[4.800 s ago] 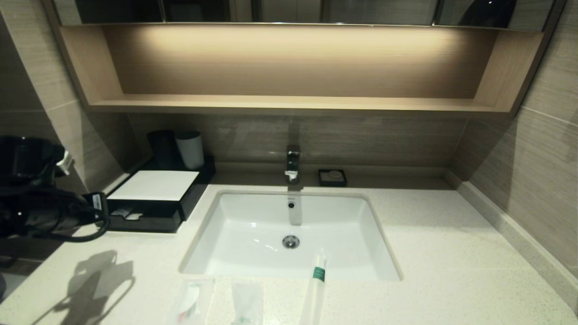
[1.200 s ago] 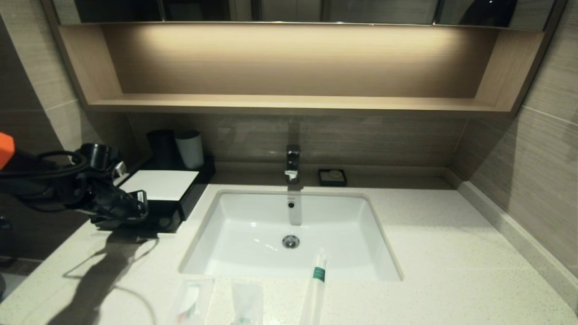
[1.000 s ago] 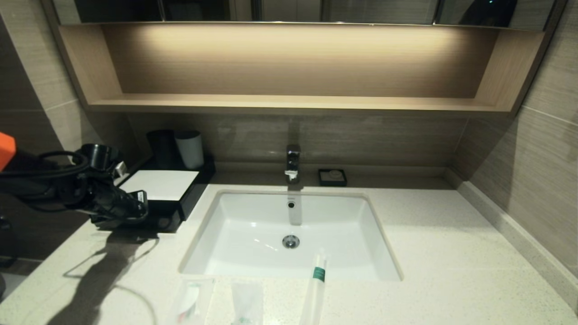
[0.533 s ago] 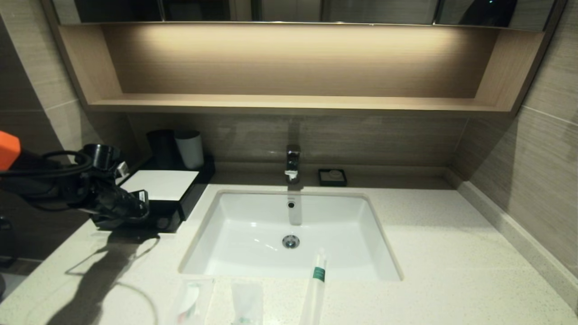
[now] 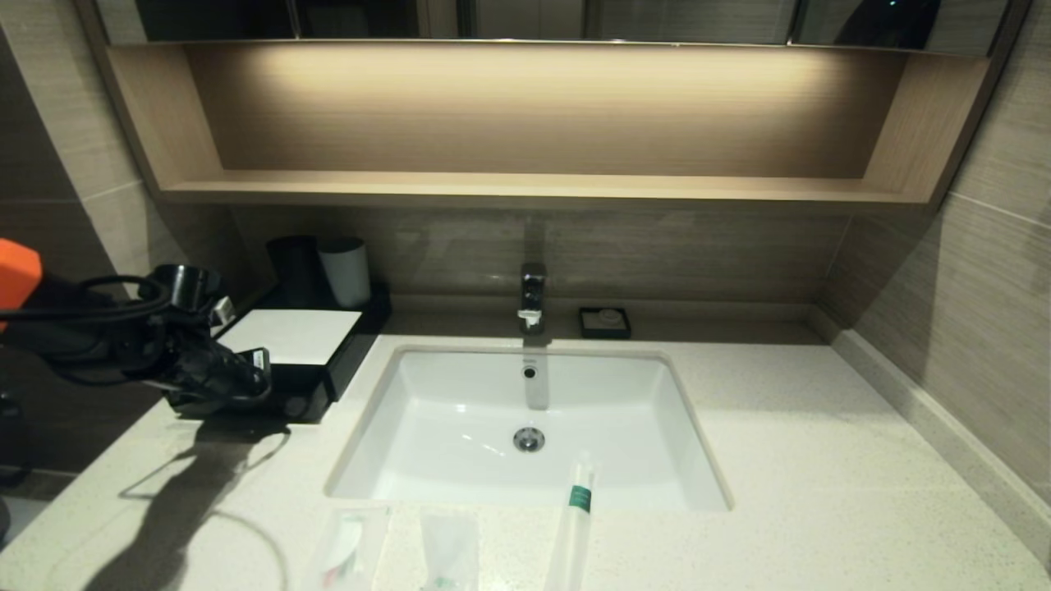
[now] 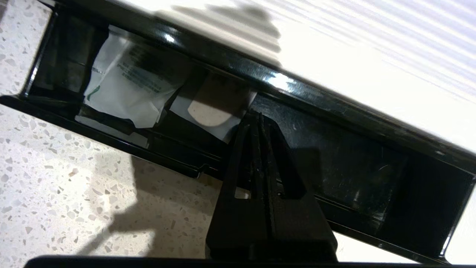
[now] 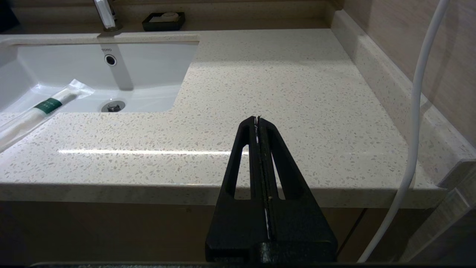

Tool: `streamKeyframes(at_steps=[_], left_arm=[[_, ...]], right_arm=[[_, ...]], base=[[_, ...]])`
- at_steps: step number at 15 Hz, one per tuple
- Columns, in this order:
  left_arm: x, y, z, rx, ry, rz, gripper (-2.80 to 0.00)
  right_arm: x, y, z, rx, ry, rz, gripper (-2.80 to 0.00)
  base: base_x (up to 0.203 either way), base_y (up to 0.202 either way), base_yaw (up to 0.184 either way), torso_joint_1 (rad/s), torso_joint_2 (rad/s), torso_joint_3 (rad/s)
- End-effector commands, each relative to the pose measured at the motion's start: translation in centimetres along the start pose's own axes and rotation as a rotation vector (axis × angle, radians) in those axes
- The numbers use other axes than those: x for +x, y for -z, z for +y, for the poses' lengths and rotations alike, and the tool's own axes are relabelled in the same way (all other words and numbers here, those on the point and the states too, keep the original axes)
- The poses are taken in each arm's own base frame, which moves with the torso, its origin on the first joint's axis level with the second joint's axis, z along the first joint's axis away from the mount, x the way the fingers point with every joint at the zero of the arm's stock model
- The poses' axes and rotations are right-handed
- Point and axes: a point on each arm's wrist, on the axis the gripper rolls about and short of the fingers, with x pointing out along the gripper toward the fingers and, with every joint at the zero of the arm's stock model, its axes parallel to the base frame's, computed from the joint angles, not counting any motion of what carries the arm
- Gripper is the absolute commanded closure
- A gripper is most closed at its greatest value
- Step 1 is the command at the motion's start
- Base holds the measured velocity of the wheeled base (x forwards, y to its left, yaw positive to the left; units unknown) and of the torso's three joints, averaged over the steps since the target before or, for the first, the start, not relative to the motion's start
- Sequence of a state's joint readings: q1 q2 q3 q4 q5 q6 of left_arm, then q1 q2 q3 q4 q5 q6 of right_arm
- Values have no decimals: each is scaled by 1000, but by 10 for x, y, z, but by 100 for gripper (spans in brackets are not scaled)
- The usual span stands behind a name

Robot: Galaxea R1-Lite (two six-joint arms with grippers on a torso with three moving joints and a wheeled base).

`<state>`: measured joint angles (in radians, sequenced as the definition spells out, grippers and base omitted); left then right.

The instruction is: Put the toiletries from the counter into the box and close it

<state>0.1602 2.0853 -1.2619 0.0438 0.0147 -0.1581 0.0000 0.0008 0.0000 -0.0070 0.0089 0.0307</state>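
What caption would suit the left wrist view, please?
Shut left gripper at the box's open drawer, which holds two sachets.

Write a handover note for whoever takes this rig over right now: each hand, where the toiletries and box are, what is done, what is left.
Left hand: shut, holding nothing, tips at the drawer opening of the box, back left of the counter.
Right hand: shut, empty, parked off the counter's front edge on the right.
Done: drawer is open; two white packets lie inside.
Left: stick pack, overhanging the sink rim, and two sachets on the front edge are unpacked. Put them in, then slide the drawer shut.
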Motion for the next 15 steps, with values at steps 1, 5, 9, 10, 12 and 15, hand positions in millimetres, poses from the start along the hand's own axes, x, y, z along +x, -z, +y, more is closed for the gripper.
streamKeyframes(at_steps=[1,5,9,10,12,15], left_arm=[[5,3,1,0,-4,19,0],[7,5,0,1,-6,37,0],[3,-2,-1,1,-9,58,0],[1,-5,-1,2,-10,60,0],[-4,-9,-1,1,-13,72,0],[-9,-9,-1,8,-20,110,0]], right_arm=[[0,0,0,0,0,0,0],[0,0,0,0,0,0,0],[0,0,0,0,0,0,0],[0,0,0,0,0,0,0],[0,0,0,0,0,2,0],[0,0,0,0,0,0,0]], base=[[0,0,0,0,0,0],[0,0,0,0,0,0],[0,0,0,0,0,0],[0,0,0,0,0,0],[0,0,0,0,0,0],[0,0,0,0,0,0]])
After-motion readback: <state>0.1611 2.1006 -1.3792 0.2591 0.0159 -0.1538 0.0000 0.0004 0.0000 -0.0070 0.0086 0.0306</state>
